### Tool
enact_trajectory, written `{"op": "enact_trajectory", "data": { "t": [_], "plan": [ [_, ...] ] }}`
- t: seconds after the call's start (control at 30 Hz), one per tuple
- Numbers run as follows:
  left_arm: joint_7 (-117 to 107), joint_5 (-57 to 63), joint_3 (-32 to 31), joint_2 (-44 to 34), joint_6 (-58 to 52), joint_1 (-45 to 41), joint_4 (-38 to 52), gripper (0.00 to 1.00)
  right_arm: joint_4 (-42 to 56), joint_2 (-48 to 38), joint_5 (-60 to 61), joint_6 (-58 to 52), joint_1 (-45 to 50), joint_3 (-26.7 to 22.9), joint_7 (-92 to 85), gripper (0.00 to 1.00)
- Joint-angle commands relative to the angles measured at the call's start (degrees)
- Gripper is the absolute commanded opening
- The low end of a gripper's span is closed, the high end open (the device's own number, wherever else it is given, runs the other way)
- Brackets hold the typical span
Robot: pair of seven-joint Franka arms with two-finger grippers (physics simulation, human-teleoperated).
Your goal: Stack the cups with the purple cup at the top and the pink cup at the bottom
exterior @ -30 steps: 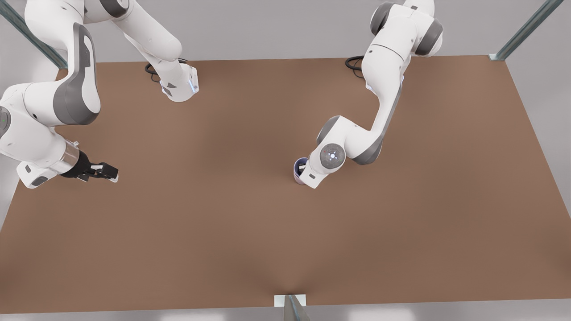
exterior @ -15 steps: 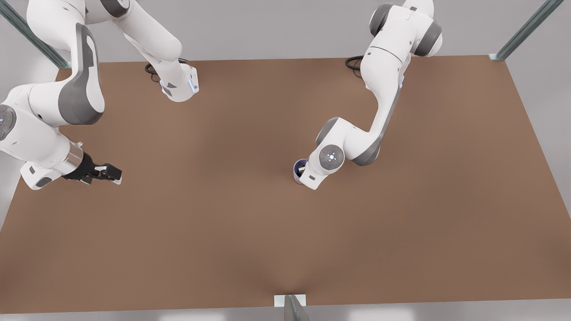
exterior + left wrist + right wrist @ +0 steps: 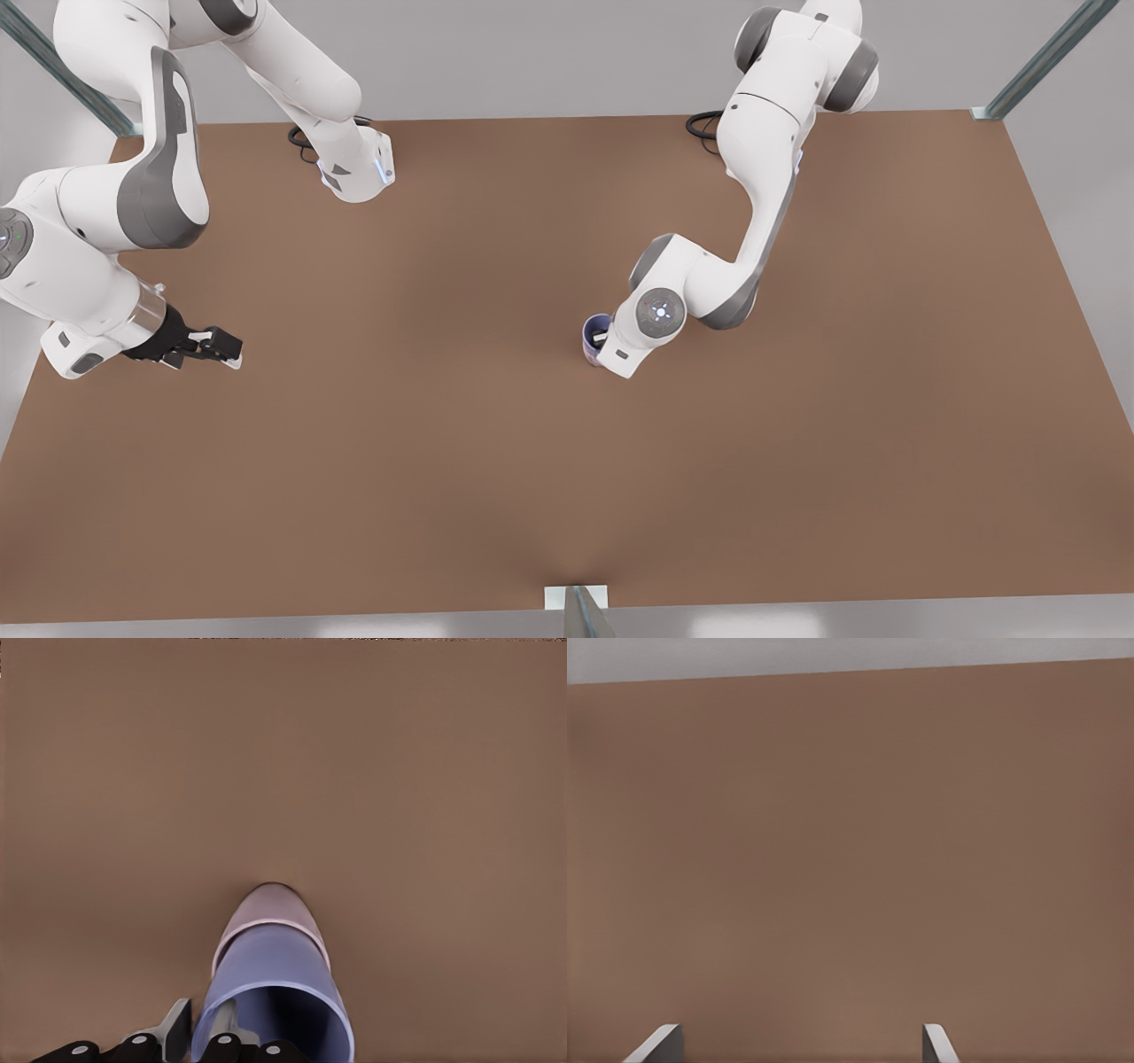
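Flat matte brown table [image 3: 461,461] carries one pale pink-mauve tapered cup [image 3: 266,906], with a blue-violet tapered cup [image 3: 266,979] nested inside it.

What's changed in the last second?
Very little. The right gripper, open, drifted slightly toward the front view's right and waits. The left gripper stays at the purple cup, nested in the pink cup; the fingers straddle its rim.

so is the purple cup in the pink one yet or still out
In. The left wrist view shows the purple cup nested in the pink cup, whose rim bands it, with the left gripper straddling the purple wall.
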Motion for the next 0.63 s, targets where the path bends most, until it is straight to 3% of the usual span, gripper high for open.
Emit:
{"op": "enact_trajectory", "data": {
  "t": [0.0, 0.03, 0.07, 0.13, 0.2, 0.27, 0.4, 0.5, 0.6],
  "plan": [
    [-0.5, 0.0, 0.0, -0.7, -0.8, 0.2, 0.0, 0.5, 0.1, -0.1, 0.1, -0.1, 0.0, 0.1, -0.3, 1.0],
    [-0.5, 0.0, 0.0, -1.4, -1.1, 0.3, 0.0, 0.89, 0.1, -0.1, 0.1, -0.1, 0.0, 0.1, -0.3, 1.0],
    [-0.9, 0.0, 0.0, -2.1, -1.9, 0.3, 0.0, 1.0, 0.1, -0.1, 0.1, -0.1, 0.0, 0.1, -0.3, 1.0],
    [-1.1, 0.0, 0.2, -4.3, -5.8, 0.3, 0.9, 1.0, 0.1, -0.1, 0.1, 0.0, 0.0, 0.1, -0.3, 1.0],
    [-0.7, 0.0, 0.8, -6.2, -16.6, 0.4, 4.9, 1.0, 0.1, -0.1, 0.0, 0.2, 0.0, 0.1, -0.3, 1.0],
    [0.1, -0.1, 5.0, -6.1, -22.3, 2.0, 10.0, 1.0, 0.1, -0.2, -0.4, 0.3, 0.7, 0.1, -0.3, 1.0],
    [38.4, 6.0, 15.5, -6.6, -24.1, 6.4, 14.6, 1.0, 0.0, -0.2, -0.4, 0.2, 0.7, 0.1, -0.3, 1.0],
    [51.0, 12.7, 11.7, -14.9, -23.2, 12.6, 6.6, 1.0, 0.1, -0.2, -0.4, 0.2, 0.7, 0.1, -0.3, 1.0],
    [50.4, 12.3, 11.7, -16.2, -20.9, 13.4, 5.0, 1.0, 0.1, -0.2, -0.3, 0.2, 0.7, 0.1, -0.3, 1.0]
  ]
}}
